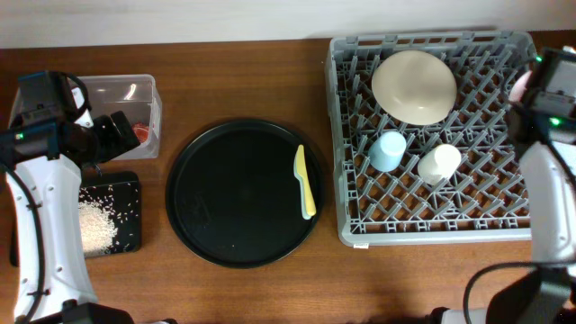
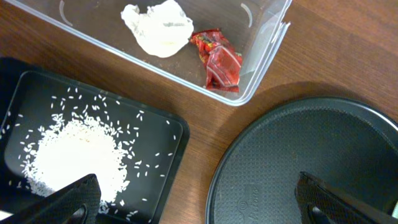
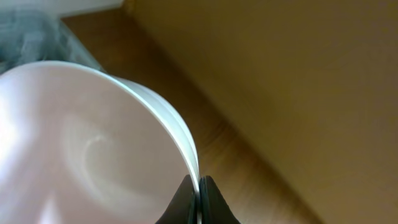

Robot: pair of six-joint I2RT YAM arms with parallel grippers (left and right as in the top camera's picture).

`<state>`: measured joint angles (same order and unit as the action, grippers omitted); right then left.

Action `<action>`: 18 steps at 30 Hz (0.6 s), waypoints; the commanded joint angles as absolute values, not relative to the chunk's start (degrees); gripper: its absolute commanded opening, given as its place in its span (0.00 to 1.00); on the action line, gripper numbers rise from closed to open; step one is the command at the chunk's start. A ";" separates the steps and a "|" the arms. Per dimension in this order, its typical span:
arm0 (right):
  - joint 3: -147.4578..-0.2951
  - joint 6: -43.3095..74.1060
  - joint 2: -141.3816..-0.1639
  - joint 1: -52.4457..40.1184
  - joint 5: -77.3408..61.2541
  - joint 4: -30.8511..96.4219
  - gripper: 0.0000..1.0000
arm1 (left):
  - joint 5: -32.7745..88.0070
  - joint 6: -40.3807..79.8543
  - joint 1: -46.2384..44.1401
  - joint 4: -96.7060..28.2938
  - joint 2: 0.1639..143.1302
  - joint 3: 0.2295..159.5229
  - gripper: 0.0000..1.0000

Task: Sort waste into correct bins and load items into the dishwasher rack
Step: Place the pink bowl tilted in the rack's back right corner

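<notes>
The grey dishwasher rack point(image 1: 504, 180) holds the cream bowl point(image 1: 414, 85), the light blue cup point(image 1: 389, 150) and the white cup point(image 1: 439, 164). My right gripper point(image 3: 199, 193) is shut on the rim of the pink bowl point(image 3: 81, 155), at the rack's right edge point(image 1: 519, 87). The pale yellow utensil point(image 1: 306, 180) lies on the round black tray point(image 1: 243, 193). The clear box point(image 2: 261, 62) holds the white wrapper point(image 2: 157, 28) and the red wrapper point(image 2: 219, 59). Rice point(image 2: 74, 155) lies in the flat black tray point(image 2: 158, 168). My left gripper point(image 2: 199, 205) is open and empty above the gap between the two trays.
The clear box point(image 1: 126, 99) and flat black tray point(image 1: 126, 193) sit at the table's left, under my left arm. The round black tray fills the middle, close to the rack's left side. Bare wood runs along the front edge.
</notes>
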<state>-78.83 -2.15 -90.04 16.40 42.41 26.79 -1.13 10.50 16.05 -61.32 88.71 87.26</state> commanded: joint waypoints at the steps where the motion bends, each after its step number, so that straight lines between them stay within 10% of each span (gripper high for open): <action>1: -78.70 -4.71 -96.42 10.20 57.82 23.11 0.04 | -1.50 10.61 16.21 -61.21 87.79 87.96 0.99; 18: -76.75 -14.74 -105.54 5.15 66.13 13.93 0.04 | -1.50 10.61 16.21 -61.21 87.79 87.96 0.99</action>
